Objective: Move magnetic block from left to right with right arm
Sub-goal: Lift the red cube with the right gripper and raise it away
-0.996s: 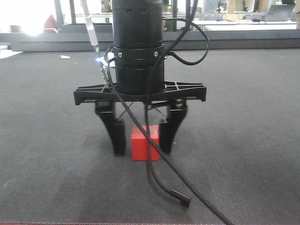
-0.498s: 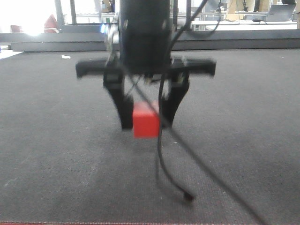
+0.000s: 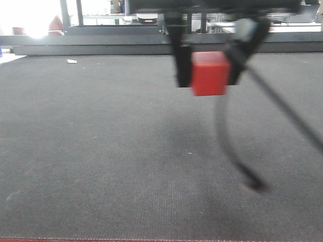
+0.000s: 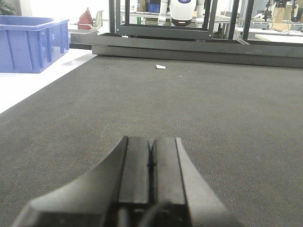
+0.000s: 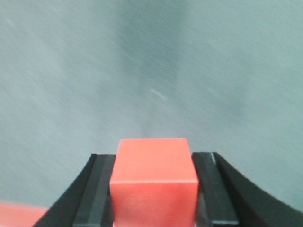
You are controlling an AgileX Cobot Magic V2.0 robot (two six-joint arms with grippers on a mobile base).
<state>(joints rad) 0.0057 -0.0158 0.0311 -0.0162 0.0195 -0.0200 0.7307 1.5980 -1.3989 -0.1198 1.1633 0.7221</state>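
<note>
The magnetic block, a small bright-red cube, hangs well above the dark mat between the black fingers of my right gripper. That gripper is shut on it, blurred, near the top of the front view. In the right wrist view the magnetic block fills the gap between the two pads, with the grey mat far below. My left gripper is shut with its pads pressed together and nothing between them, well above the mat.
A dark grey mat covers the table, with a red rim along its near edge. A loose black cable dangles from the right arm. A small white scrap lies far back. A blue bin stands off the mat's left.
My right gripper has lifted the red cube off the mat and carried it up and to the right. The dangling cable moved with it.
</note>
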